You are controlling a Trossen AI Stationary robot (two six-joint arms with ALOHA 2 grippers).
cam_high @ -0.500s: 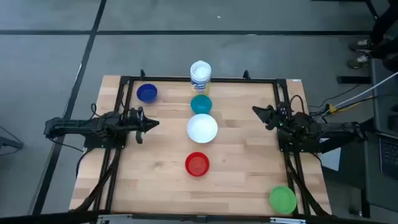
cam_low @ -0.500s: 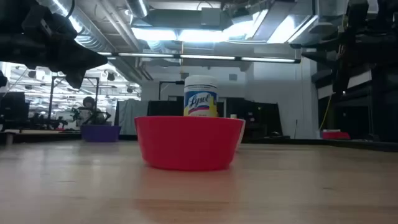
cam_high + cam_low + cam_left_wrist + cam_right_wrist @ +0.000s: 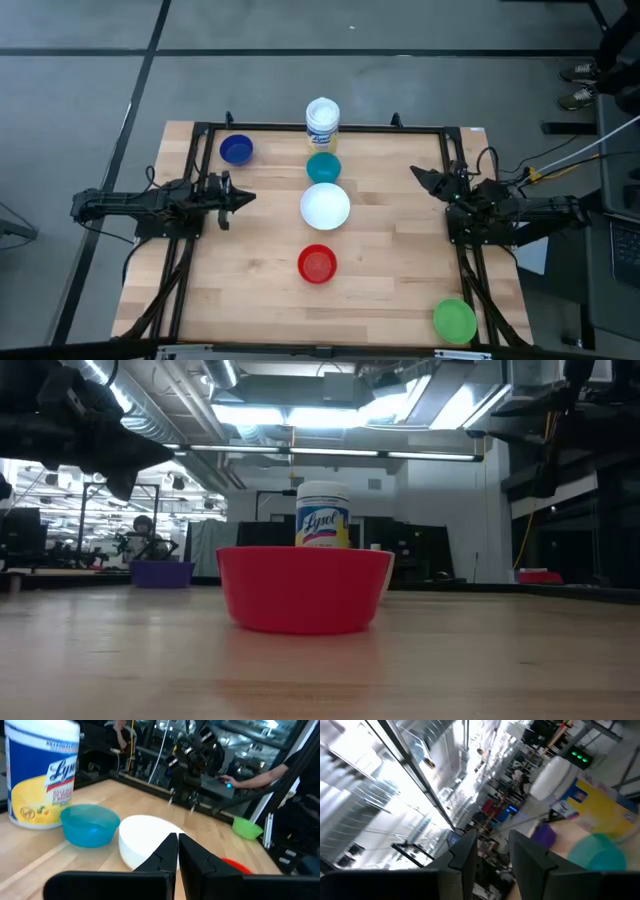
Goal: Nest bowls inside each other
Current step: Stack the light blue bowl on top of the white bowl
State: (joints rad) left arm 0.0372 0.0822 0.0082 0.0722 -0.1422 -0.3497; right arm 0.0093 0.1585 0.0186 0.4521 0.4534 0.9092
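Five bowls rest on their bases on the wooden table (image 3: pixel 250 300). The dark blue bowl (image 3: pixel 236 150) is far left. The teal bowl (image 3: pixel 323 167), the white bowl (image 3: pixel 325 206) and the red bowl (image 3: pixel 317 263) stand in a line down the middle. The green bowl (image 3: pixel 455 320) is near right. My left gripper (image 3: pixel 250 197) hovers shut, left of the white bowl (image 3: pixel 145 840) and pointing at it. My right gripper (image 3: pixel 414 173) hovers open at the right side, with nothing between its fingers (image 3: pixel 465 852).
A tall white-lidded canister (image 3: pixel 322 122) with a yellow label stands at the far edge behind the teal bowl. A black frame (image 3: pixel 205 127) runs along the table's far, left and right sides. Bare wood lies between the middle line of bowls and each arm.
My right arm has risen a little, and its gripper has shifted slightly toward the far edge. The bowls and my left arm have kept still.
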